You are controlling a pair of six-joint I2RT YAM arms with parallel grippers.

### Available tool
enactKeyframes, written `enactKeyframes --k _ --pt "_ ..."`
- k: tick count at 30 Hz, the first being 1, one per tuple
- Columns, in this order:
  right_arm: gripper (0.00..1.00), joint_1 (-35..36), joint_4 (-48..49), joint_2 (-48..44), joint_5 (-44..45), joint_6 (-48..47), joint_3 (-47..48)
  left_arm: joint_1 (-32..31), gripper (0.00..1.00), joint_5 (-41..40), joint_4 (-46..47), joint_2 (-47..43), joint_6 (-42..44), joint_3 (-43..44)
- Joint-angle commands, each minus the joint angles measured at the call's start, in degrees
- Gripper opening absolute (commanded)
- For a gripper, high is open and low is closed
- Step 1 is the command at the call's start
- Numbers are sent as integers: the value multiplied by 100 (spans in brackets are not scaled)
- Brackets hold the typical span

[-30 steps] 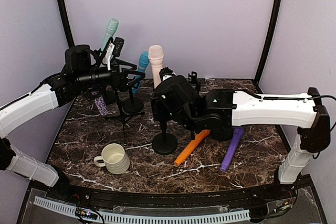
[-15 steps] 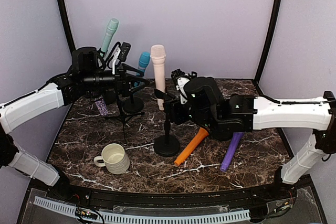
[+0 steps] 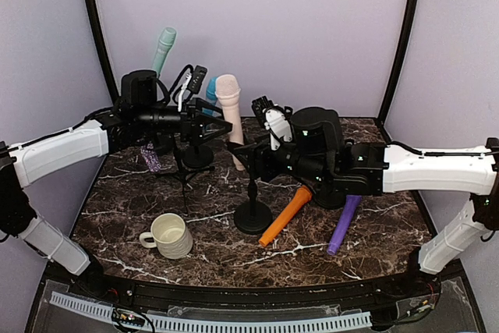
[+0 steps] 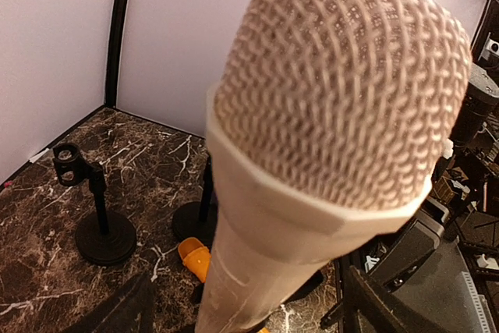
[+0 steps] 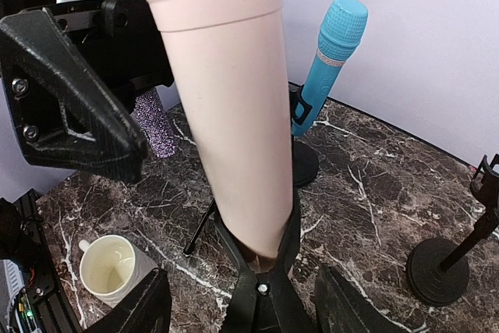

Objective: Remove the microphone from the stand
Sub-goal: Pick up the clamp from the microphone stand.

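The pale pink microphone (image 3: 231, 115) sits with its lower end in the clip (image 5: 261, 274) of a black round-based stand (image 3: 253, 217) and leans back-left. Its mesh head fills the left wrist view (image 4: 335, 91). My left gripper (image 3: 221, 124) is open, with its fingers either side of the microphone's body; a gap shows on at least one side. My right gripper (image 3: 251, 154) is open. It straddles the stand's clip just below the microphone, and its fingers (image 5: 144, 306) stand clear of the clip on both sides.
A teal microphone (image 5: 331, 60) stands on a stand behind, and a mint one (image 3: 164, 44) stands at back left. A glitter-purple microphone (image 3: 148, 157) stands at left, and an orange one (image 3: 284, 216) and a purple one (image 3: 343, 224) lie on the marble table. A cream mug (image 3: 170, 235) is at front left. An empty stand (image 5: 448, 271) is nearby.
My left gripper has moved right onto the pink microphone. The microphone has tipped from upright to leaning back-left. My right arm has shifted right, its gripper still at the stand's clip.
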Motion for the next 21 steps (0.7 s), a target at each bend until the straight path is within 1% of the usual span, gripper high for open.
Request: enactKeyframes --k 1,8,9,11,12,13,14,15,16,21 --pt "65 -5 355 -23 -148 -88 -116 -108 86 421 445 77 -125 235" --pt "67 -37 325 -135 -74 -12 -288 -206 86 356 464 429 -60 581" --pt "67 -45 341 -173 -67 9 -333 -216 85 301 435 453 -23 612" --pt "68 -78 375 -250 -49 48 -424 -247 80 173 308 501 122 683" --pt "68 -93 393 -290 -47 70 -476 -252 74 134 254 490 216 673" --pt "68 -105 413 -328 -38 82 -524 -253 71 50 242 456 297 649" --pt "69 -110 423 -359 -42 89 -564 -258 65 6 241 427 335 592" --pt "69 -119 430 -377 -46 83 -589 -260 62 -72 249 371 401 556" --pt "70 -128 434 -388 -54 79 -599 -264 57 -108 287 345 431 485" --pt "72 -133 402 -303 -75 18 -472 -279 44 -198 418 162 596 287"
